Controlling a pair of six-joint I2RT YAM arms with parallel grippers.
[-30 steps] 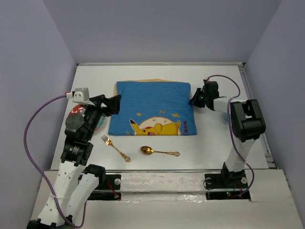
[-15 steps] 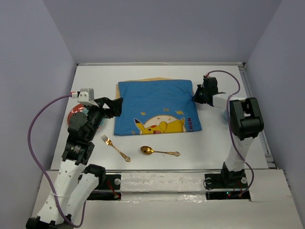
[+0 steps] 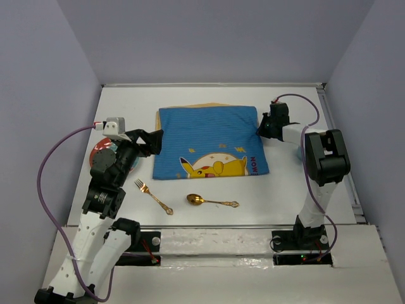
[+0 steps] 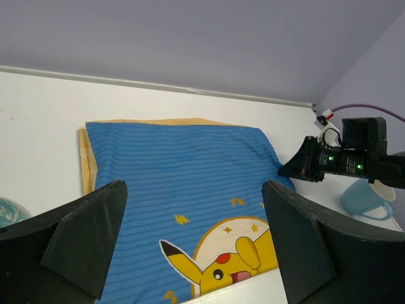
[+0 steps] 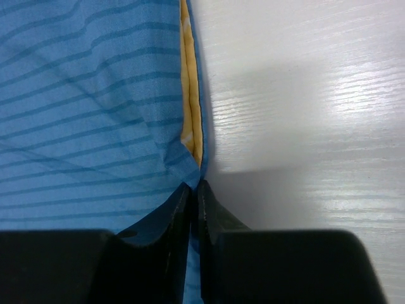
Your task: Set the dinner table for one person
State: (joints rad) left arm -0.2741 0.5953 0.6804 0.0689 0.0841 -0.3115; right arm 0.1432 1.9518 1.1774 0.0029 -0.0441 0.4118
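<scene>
A blue cartoon-printed placemat [image 3: 209,142] lies on the white dinner table [image 3: 190,101], a little askew. My right gripper [image 3: 260,130] is shut on the placemat's right edge [image 5: 193,158], pinching the cloth between its fingers. My left gripper [image 3: 154,140] is open and empty, hovering at the placemat's left edge; the placemat [image 4: 183,183] fills the middle of its wrist view. A gold fork [image 3: 152,196] and a gold spoon [image 3: 211,201] lie on the table in front of the placemat.
A red-rimmed plate [image 3: 104,155] lies at the left, partly under my left arm. A light blue cup [image 4: 366,197] stands at the right, behind my right arm. The table has raised edge strips at the back and right.
The placemat has shifted right and turned a little with my right gripper holding its edge. My left gripper stayed in place at the left edge.
</scene>
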